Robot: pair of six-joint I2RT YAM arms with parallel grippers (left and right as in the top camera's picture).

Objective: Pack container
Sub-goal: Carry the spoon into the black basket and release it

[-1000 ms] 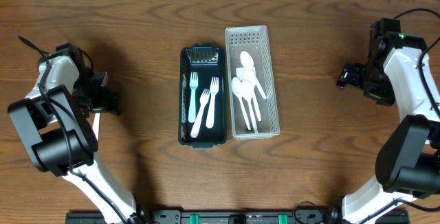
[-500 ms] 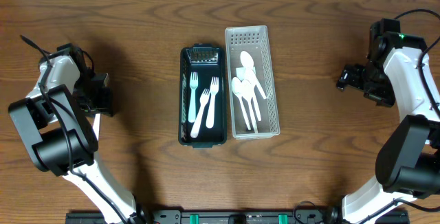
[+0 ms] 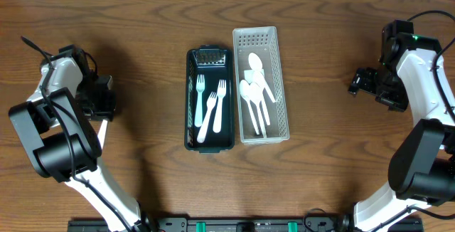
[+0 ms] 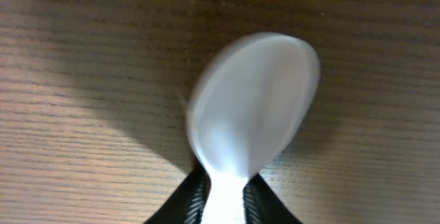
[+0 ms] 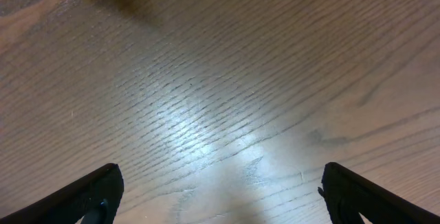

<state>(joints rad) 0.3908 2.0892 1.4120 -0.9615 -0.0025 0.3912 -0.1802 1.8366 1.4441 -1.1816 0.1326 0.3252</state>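
Observation:
In the left wrist view a white plastic spoon (image 4: 254, 107) fills the frame, bowl pointing away over the wooden table. My left gripper (image 4: 225, 186) is shut on its handle, a black finger on each side. From overhead the left gripper (image 3: 101, 104) sits at the table's left side and the spoon is partly hidden under it. A dark green tray (image 3: 190, 97) at the centre holds white and pale green forks (image 3: 210, 111). Beside it a white slotted basket (image 3: 283, 82) holds white spoons (image 3: 254, 93). My right gripper (image 3: 359, 81) hangs open at the far right over bare wood (image 5: 220, 114).
The two containers stand side by side, long sides touching, in the middle of the brown wooden table (image 3: 142, 33). Both arm bases sit at the near corners.
My left gripper's jaws have closed in on the spoon's handle. The right gripper has stayed open in place.

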